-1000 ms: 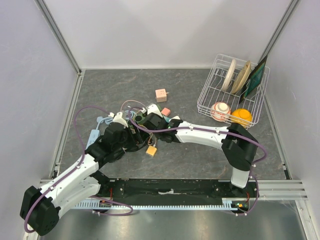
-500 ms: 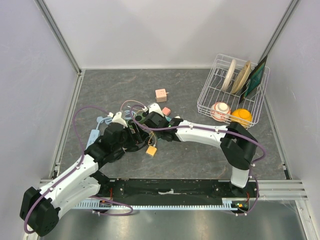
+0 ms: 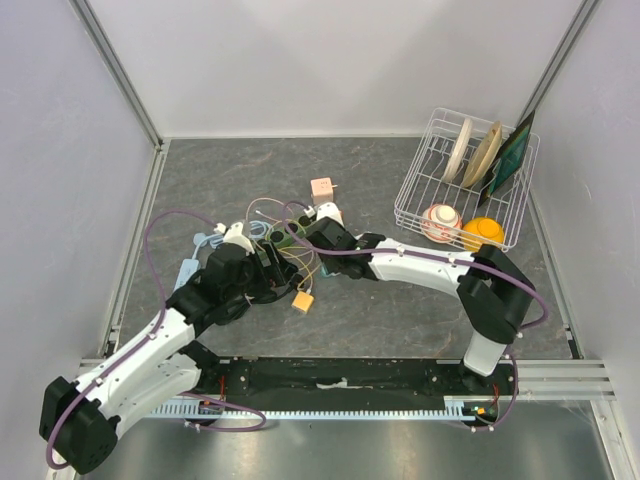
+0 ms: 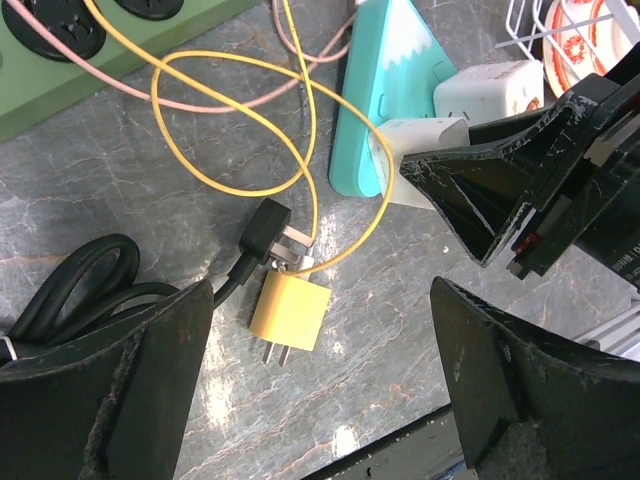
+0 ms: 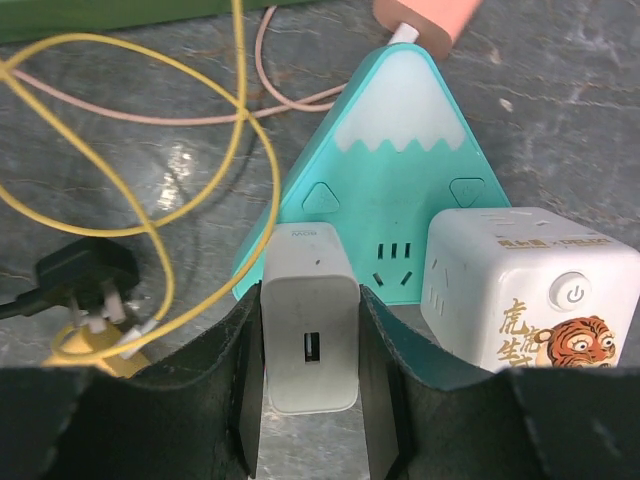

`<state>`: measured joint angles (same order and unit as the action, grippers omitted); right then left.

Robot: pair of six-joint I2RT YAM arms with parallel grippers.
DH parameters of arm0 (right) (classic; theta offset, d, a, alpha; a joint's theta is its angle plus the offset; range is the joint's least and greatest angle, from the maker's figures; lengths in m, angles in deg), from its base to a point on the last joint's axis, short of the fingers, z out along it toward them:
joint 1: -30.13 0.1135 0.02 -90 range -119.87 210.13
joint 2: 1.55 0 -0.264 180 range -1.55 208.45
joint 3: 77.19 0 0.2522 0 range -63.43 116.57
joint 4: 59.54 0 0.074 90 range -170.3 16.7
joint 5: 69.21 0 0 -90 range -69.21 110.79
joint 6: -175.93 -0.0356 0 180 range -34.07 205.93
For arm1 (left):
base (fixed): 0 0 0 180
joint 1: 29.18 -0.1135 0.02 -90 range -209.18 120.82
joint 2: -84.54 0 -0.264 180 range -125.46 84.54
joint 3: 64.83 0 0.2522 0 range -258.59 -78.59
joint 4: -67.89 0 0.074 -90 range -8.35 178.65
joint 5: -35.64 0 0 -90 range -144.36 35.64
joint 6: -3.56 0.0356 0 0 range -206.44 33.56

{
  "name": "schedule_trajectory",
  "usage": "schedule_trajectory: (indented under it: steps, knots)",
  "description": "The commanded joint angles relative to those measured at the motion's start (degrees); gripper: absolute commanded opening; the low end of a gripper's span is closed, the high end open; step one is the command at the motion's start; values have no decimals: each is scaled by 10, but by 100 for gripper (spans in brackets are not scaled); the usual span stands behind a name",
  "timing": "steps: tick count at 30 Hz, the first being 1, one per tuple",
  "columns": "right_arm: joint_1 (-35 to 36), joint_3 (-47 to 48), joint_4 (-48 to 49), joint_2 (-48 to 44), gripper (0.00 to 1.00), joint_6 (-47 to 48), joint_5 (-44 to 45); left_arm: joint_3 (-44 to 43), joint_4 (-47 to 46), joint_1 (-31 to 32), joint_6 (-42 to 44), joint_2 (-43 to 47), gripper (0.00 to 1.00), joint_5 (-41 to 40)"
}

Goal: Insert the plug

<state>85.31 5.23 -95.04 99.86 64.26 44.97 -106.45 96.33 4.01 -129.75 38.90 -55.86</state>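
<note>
A white USB charger plug sits with its front against the teal mountain-shaped socket block. My right gripper is shut on the charger, one finger on each side. The left wrist view also shows the charger and the block. My left gripper is open and empty, above a yellow plug lying on the table. In the top view the right gripper and left gripper are close together at the table's middle left.
A white cube adapter with a tiger print sits plugged beside the charger. A green power strip, a black plug and looping yellow and pink cables lie around. A pink adapter and a dish rack stand farther back.
My right gripper has moved a little to the right with the charger. The left arm has barely moved.
</note>
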Motion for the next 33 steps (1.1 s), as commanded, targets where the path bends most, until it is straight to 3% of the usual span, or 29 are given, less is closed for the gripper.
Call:
schedule_trajectory:
  steps: [1, 7, 15, 20, 27, 33]
  knots:
    - [-30, -79, -176, 30, 40, 1, -5, -35, 8, -1, 31, 4, 96, -27]
    - [-36, -105, -168, -30, 64, 3, -6, -60, 22, -1, 54, -19, 96, -39]
    - [-55, -132, -167, -90, 70, -11, -12, -112, 39, -2, 89, -75, 96, -55]
    - [-42, -106, -150, -199, 89, -3, -59, -135, 48, -22, 110, -96, 96, -63]
    - [-44, -79, -105, -263, 98, 13, -22, -177, 69, -72, 142, -104, 97, -47]
    - [-45, -93, -19, -242, 98, -8, -91, -218, 93, -106, 202, -116, 98, -59]
